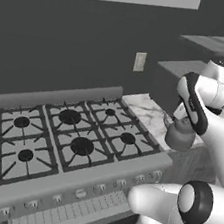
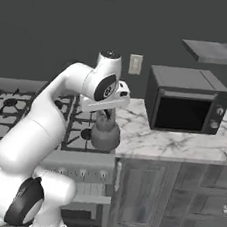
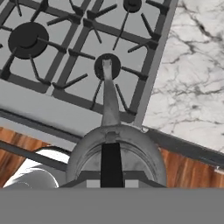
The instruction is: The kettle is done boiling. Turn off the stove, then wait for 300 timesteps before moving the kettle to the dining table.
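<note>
- I see the gripper [image 2: 105, 113] pinched on the thin dark handle of the kettle [image 2: 105, 132], its fingers pressed together around it; in the hand view the dark handle strip runs straight down between the fingertips.
- The kettle [image 1: 180, 134] hangs in the air at the stove's right front corner, clear of the grates, with its spout pointing toward the burners at about 10 o'clock in the left base view.
- In the hand view I look down on the kettle [image 3: 116, 155], its spout aimed at 12 o'clock over a front burner, wooden floor showing beneath its body.
- The stove [image 1: 75, 139] sits at 9 o'clock from the kettle, six black burners under dark grates, knobs along the front.
- A marble counter [image 2: 182, 141] lies at 3 o'clock from the kettle in the right base view, bearing a dark microwave [image 2: 186, 100].
- A wall outlet [image 2: 135, 64] sits above the gripper at 12 o'clock.
</note>
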Controlling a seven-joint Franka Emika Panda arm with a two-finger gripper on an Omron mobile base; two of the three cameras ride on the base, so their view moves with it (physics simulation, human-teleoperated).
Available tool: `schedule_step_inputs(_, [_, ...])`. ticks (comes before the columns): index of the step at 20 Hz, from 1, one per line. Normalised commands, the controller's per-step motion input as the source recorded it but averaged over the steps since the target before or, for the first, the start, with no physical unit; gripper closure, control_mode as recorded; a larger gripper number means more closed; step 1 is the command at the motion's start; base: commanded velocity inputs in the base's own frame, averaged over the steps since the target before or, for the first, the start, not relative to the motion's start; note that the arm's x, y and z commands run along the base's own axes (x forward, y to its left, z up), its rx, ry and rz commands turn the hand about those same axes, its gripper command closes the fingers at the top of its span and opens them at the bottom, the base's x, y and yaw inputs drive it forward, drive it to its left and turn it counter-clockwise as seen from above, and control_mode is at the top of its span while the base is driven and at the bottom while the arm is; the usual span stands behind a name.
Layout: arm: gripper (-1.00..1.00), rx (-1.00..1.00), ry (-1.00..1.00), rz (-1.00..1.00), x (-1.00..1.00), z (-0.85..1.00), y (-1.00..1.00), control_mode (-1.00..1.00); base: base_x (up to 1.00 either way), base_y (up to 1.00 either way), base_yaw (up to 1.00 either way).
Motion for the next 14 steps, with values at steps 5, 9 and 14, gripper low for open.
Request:
schedule_step_inputs(5, [1.00,0.00,0.00,0.00,0.00,0.00,0.00,1.00,-0.19,0.02,-0.43])
schedule_step_inputs(9, [1.00,0.00,0.00,0.00,0.00,0.00,0.00,1.00,-0.04,0.08,-0.38])
schedule_step_inputs(14, [1.00,0.00,0.00,0.00,0.00,0.00,0.00,1.00,-0.20,0.00,-0.43])
